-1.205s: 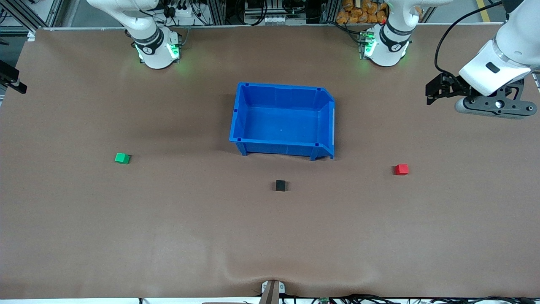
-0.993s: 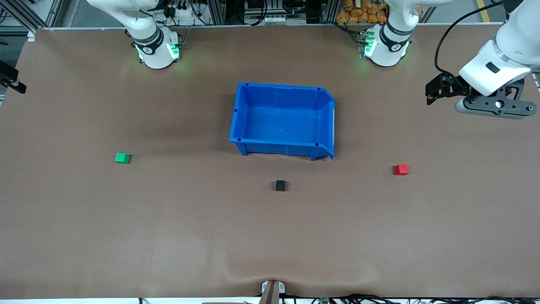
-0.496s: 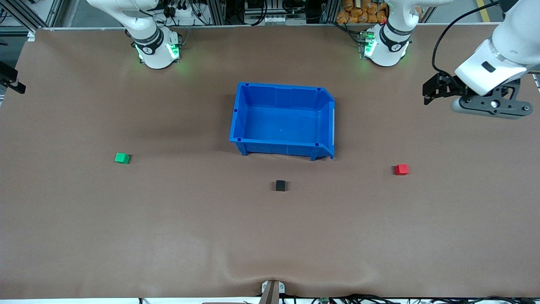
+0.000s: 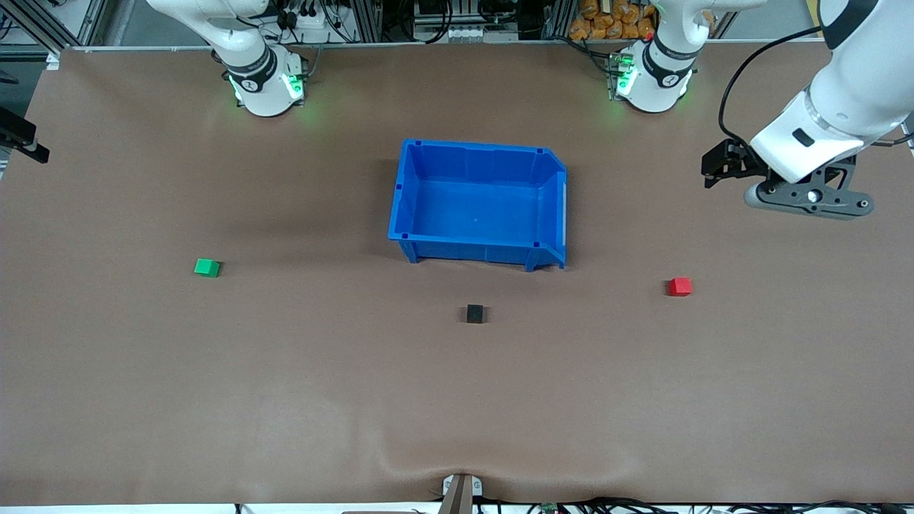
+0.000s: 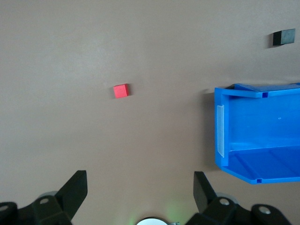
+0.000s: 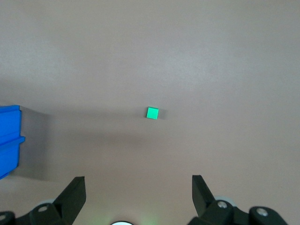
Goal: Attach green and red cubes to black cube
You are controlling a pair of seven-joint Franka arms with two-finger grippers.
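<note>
Front view: the left gripper (image 4: pixel 803 196) is hung over bare bench (image 4: pixel 285 400) at the left arm's end, the red cube (image 4: pixel 680 286) lying well clear of it. The black cube (image 4: pixel 475 313) is seen just before the bin (image 4: pixel 477 203), the green cube (image 4: pixel 207 268) toward the right arm's end.

Left wrist view: the fingers (image 5: pixel 75 192) are spread wide, empty, over bare bench with red cube (image 5: pixel 121 91), bin (image 5: pixel 255 131) and black cube (image 5: pixel 283 37) in sight.

Right wrist view: the right gripper (image 6: pixel 138 199) is held wide, empty, high over bare bench, well clear of the green cube (image 6: pixel 152 113).
</note>
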